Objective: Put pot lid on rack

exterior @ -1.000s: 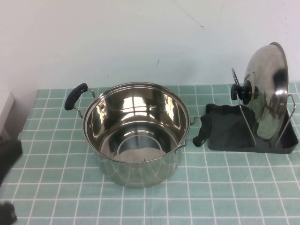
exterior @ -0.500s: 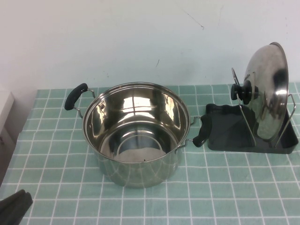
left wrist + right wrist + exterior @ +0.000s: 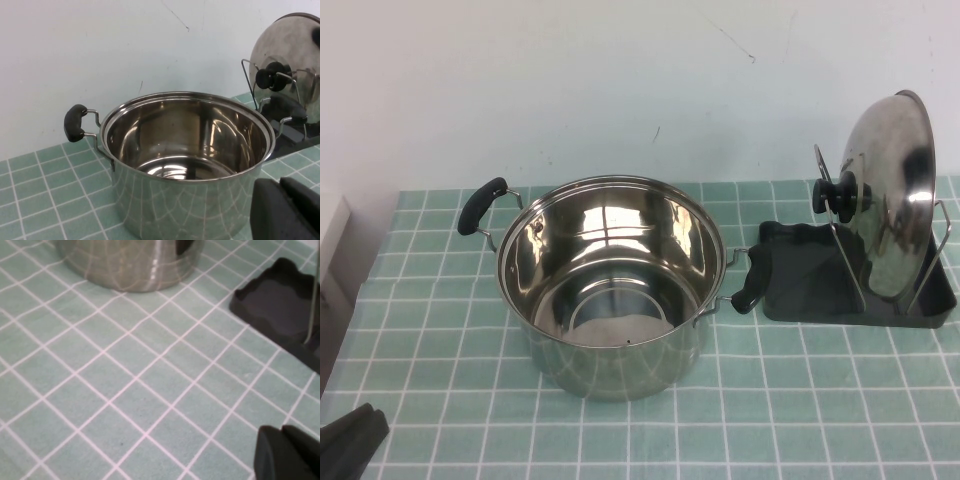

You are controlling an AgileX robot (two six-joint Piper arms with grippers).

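1. On the rack (image 3: 820,285), at the right far side of the table, the pot lid (image 3: 892,195) stands on its edge between the wire loops, leaning a little, with its black knob (image 3: 837,197) facing toward the pot (image 3: 612,285). The lid's top rim rises well above the rack and comes near the right border of the high view.
2. My left gripper (image 3: 350,445) is raised over the near left corner of the table, well apart from the pot and from the rack. Only a dark part of it shows there, and in my left wrist view the two fingers (image 3: 287,210) lie close together with nothing between them.
3. My right gripper (image 3: 287,452) does not show in the high view. In my right wrist view its fingers are pressed together and hold nothing, above bare green tiles, near the front edge of the rack's dark tray (image 3: 282,307).
4. The pot is in the middle of the table, open and with nothing inside. Its right handle (image 3: 752,280) is just beside the left edge of the tray; I cannot tell if they touch. Its left handle (image 3: 480,205) points to the far left.
5. The tiled cloth (image 3: 800,400) in front of the pot and the rack is free, and also the strip between the pot and the left edge
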